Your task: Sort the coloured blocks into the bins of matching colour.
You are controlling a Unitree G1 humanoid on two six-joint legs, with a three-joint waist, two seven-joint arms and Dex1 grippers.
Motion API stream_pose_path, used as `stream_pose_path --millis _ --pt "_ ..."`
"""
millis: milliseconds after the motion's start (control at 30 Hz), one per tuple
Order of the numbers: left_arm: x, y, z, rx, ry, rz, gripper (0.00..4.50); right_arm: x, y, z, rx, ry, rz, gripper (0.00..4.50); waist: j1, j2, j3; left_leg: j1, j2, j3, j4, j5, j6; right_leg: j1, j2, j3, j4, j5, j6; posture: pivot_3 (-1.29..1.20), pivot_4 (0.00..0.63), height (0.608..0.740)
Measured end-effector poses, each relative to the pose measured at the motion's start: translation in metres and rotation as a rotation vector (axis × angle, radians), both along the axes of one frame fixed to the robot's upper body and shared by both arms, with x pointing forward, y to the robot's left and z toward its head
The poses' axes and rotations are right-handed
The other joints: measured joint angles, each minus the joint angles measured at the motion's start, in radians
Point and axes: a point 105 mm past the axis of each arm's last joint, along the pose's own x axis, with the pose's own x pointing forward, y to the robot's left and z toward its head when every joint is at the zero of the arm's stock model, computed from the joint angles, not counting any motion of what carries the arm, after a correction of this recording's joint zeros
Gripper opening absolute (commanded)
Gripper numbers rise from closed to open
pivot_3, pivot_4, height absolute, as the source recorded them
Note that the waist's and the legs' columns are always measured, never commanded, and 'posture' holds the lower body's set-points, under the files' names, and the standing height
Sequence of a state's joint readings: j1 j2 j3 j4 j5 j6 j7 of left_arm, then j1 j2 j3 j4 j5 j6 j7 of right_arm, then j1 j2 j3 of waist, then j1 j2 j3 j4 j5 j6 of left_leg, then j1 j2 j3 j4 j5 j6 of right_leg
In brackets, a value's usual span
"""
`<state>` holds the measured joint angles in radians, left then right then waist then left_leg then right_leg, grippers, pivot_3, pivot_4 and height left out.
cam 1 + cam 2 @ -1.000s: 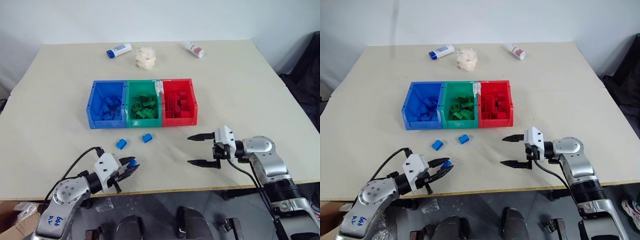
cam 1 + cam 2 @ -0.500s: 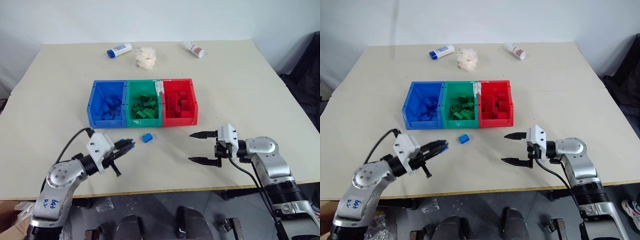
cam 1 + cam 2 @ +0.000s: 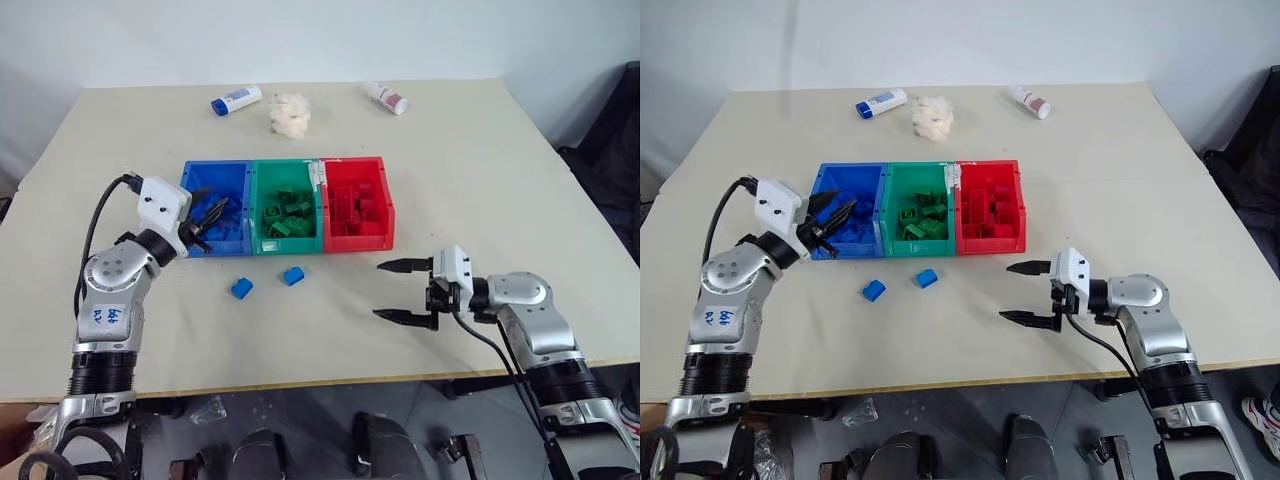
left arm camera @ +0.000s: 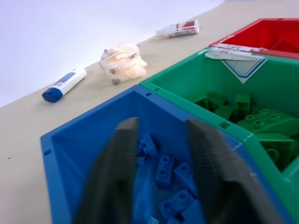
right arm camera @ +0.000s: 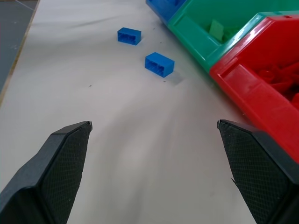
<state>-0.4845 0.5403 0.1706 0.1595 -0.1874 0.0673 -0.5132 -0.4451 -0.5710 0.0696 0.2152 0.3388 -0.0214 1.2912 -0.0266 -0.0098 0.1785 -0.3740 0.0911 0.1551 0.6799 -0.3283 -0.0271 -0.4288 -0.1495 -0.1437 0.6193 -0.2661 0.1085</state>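
Our left gripper [image 3: 205, 214] has carried its blue block up over the blue bin [image 3: 187, 240] and parted its fingers, apparently dropping it in, while two blue blocks [image 3: 241, 288] wait on the desk [image 3: 480, 180] and the right gripper [image 3: 403, 291] hangs wide and empty.

The table [image 3: 480, 170] is pale beige. On it sit three joined bins — a blue bin [image 3: 187, 205], a green bin [image 3: 254, 205] and a red bin [image 3: 388, 205] — each holding bricks of its own colour. Two bright blue blocks, one [image 3: 241, 288] and the other [image 3: 294, 275], lie on the beige surface. A white label with a grey-blue triangle [image 4: 237, 60] marks the green bin's rim. Farther back lie a white bottle with a blue cap [image 3: 236, 100], a cream-coloured wad [image 3: 291, 112] and a white bottle with a dark red label [image 3: 387, 98]. The gripper fingers [image 5: 63, 163] are black with a fine cross-hatched texture.
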Motion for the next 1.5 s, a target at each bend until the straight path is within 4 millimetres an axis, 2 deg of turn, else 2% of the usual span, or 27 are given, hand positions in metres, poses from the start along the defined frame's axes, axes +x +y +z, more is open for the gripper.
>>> stream_pose_path --millis 100,200,333,433,533,800,967,1100,1300,1500 --pt "-0.002 -0.005 0.0 0.024 -0.016 -0.034 3.61 0.001 0.001 0.002 0.003 -0.006 -0.002 4.5 0.0 0.0 0.0 0.0 0.0 0.0 0.0 0.0 0.0 0.0 0.0 0.0 0.0 0.0 0.0 0.0 0.15 0.74" --pt "-0.022 -0.007 -0.006 0.061 0.009 -0.129 4.47 0.001 0.001 0.001 0.004 -0.002 -0.003 4.5 -0.005 0.0 0.0 0.0 0.0 0.001 -0.001 0.0 0.0 -0.001 0.0 0.001 0.0 0.0 0.0 0.0 0.15 0.74" --pt "-0.048 -0.011 -0.016 0.086 0.084 -0.246 4.47 0.001 0.001 0.001 0.002 0.003 0.004 4.5 -0.002 0.0 0.0 0.0 0.0 0.001 0.0 0.0 0.0 -0.001 0.0 0.002 0.001 0.0 0.0 0.0 0.15 0.74" --pt "-0.08 -0.009 -0.027 0.117 0.17 -0.336 4.47 -0.002 -0.001 0.0 -0.007 0.01 0.027 4.5 -0.002 0.0 0.0 0.001 0.001 0.002 0.0 -0.001 0.0 -0.001 0.0 0.003 0.001 0.0 0.0 0.0 0.15 0.74" --pt "-0.105 0.005 -0.045 0.136 0.294 -0.37 4.47 -0.004 -0.005 -0.001 -0.025 0.023 0.036 4.5 -0.002 0.001 0.001 0.001 0.002 0.003 0.0 -0.002 0.0 -0.002 0.001 0.003 0.001 0.0 0.0 0.0 0.15 0.74" --pt "-0.141 0.045 -0.065 0.171 0.447 -0.352 4.47 -0.005 -0.006 -0.003 -0.032 0.045 0.045 4.5 -0.001 0.001 0.001 0.001 0.002 0.005 0.0 -0.003 0.0 -0.003 0.001 0.005 0.0 -0.001 -0.001 0.0 0.15 0.74" --pt "-0.142 0.049 -0.066 0.161 0.459 -0.348 4.47 -0.004 -0.006 -0.003 -0.032 0.048 0.045 4.5 -0.001 0.001 0.001 0.002 0.002 0.005 0.0 -0.003 0.0 -0.003 0.001 0.005 0.001 0.0 -0.001 0.0 0.15 0.74" --pt "-0.134 0.043 -0.063 0.154 0.429 -0.356 4.47 -0.003 -0.006 -0.001 -0.032 0.053 0.044 4.5 -0.002 0.001 0.001 0.002 0.002 0.006 0.0 -0.003 0.0 -0.004 0.001 0.006 0.001 0.0 -0.001 0.0 0.15 0.74" --pt "-0.112 0.006 -0.083 0.111 0.407 -0.422 4.47 -0.004 -0.003 0.005 -0.026 0.038 0.057 4.5 -0.001 0.001 0.001 0.002 0.002 0.007 0.001 -0.003 0.0 -0.004 0.002 0.007 0.001 0.0 0.0 0.0 0.15 0.74" --pt "-0.085 -0.012 -0.092 0.134 0.384 -0.444 4.47 -0.003 -0.003 0.007 -0.023 0.036 0.046 4.5 -0.001 0.001 0.001 0.002 0.002 0.008 0.001 -0.003 0.0 -0.004 0.002 0.007 0.001 0.0 0.0 0.0 0.15 0.74"
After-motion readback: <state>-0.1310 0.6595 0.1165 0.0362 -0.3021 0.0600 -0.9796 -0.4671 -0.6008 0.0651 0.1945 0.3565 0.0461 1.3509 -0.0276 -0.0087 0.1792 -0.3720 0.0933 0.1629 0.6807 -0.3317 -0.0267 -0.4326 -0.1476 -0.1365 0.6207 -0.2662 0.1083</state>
